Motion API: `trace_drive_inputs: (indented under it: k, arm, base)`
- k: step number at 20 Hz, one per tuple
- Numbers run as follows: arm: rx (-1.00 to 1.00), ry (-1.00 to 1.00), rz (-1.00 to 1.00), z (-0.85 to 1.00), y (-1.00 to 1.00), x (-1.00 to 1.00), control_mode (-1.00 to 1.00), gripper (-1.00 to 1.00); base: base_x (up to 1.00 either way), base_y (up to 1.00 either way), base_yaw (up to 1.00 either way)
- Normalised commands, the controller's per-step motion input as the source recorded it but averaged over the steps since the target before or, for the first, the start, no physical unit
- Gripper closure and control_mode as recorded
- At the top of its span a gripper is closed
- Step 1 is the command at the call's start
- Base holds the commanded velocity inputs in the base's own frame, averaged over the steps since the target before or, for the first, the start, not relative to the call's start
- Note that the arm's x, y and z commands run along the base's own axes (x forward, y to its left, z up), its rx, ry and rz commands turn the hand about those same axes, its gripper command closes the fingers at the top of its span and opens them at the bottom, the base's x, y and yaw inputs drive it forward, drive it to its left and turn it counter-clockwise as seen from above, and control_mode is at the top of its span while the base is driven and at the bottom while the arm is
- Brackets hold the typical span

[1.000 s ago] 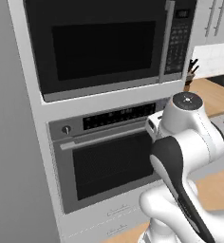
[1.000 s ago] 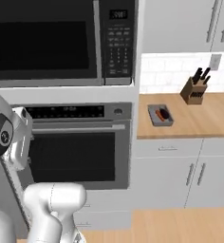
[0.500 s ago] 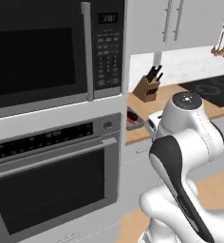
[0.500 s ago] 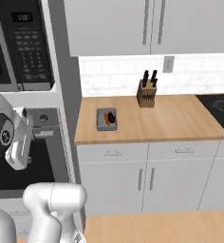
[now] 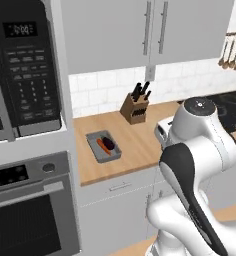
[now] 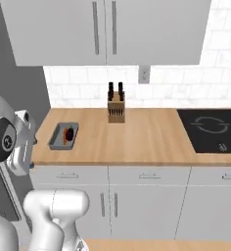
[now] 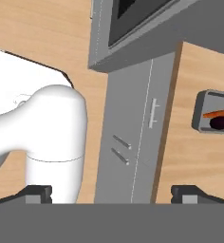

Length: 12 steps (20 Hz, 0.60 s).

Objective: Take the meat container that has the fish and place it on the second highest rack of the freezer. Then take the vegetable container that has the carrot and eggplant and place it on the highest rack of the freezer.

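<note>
Hand view: carrot (image 7: 219,114) orange, seemingly tapered.

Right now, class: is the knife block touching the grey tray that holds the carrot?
Apart. The right base view shows bare wooden counter between the knife block and the tray holding the carrot.

Matt light wood surface (image 5: 140,145), smooth grey tray (image 5: 96,150), glossy black cooktop (image 6: 210,128), wooden knife block (image 6: 116,110), white glazed tile backsplash (image 6: 176,88).

The glossy white robot arm (image 5: 200,165) has rounded, bulbous segments. A dark charcoal band wraps one joint, and a grey round cap tops it.
</note>
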Motion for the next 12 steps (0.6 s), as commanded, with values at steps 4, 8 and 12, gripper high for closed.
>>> trace_drive_inputs:
  k: [4,8,12]
  arm:
    - [0.0,0.0,0.0,0.0,0.0,0.0,1.0,-1.0]
    - [0.0,0.0,0.0,0.0,0.0,0.0,1.0,-1.0]
    - [0.0,0.0,0.0,0.0,0.0,0.0,1.0,-1.0]
  base:
    - [0.8,-0.16,0.26]
    - [0.35,0.05,0.09]
    - [0.59,0.0,0.05]
